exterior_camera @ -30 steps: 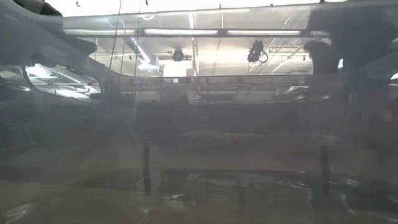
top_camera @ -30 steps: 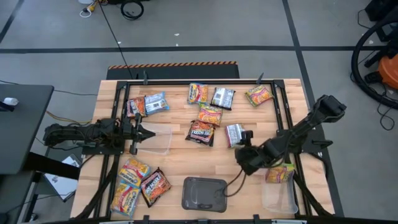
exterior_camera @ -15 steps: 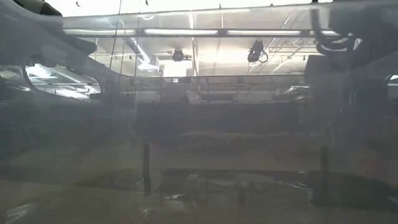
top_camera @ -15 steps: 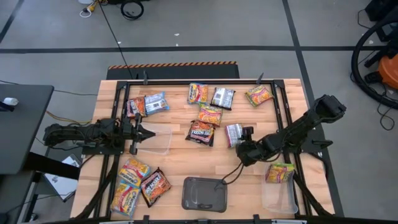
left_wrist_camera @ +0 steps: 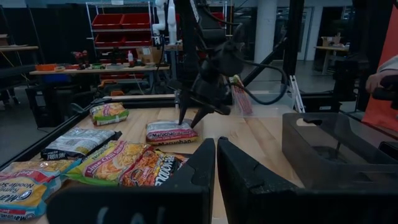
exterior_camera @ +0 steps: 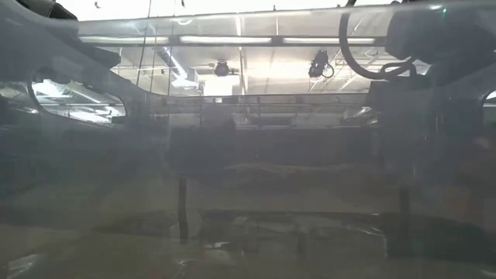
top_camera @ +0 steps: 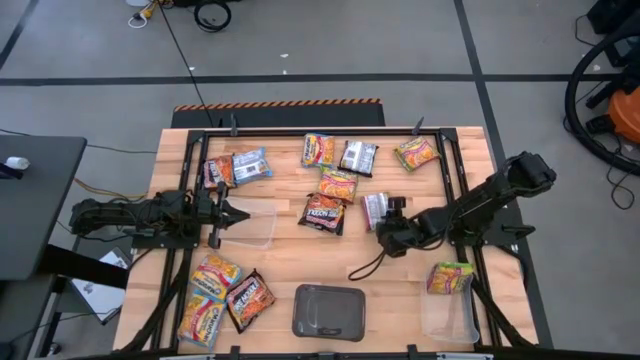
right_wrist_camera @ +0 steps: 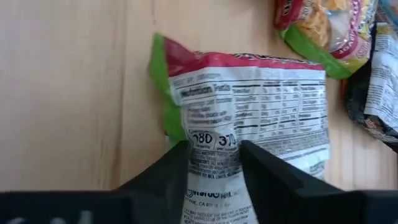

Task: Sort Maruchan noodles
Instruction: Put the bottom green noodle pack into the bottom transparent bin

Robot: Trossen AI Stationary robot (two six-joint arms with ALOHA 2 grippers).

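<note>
Right gripper (top_camera: pixel 382 222) sat on the silver-backed packet (top_camera: pixel 375 210) just right of the dark packet (top_camera: pixel 323 214) mid-table; its fingers (right_wrist_camera: pixel 176 163) straddled the packet's edge, seemingly touching it, grip unclear. Left gripper (top_camera: pixel 240 215), fingers (left_wrist_camera: pixel 205 163) pressed together, waited at the clear tub (top_camera: pixel 262 224) left of the dark packet. Other noodle packets (top_camera: pixel 335 160) lay scattered around it.
</note>
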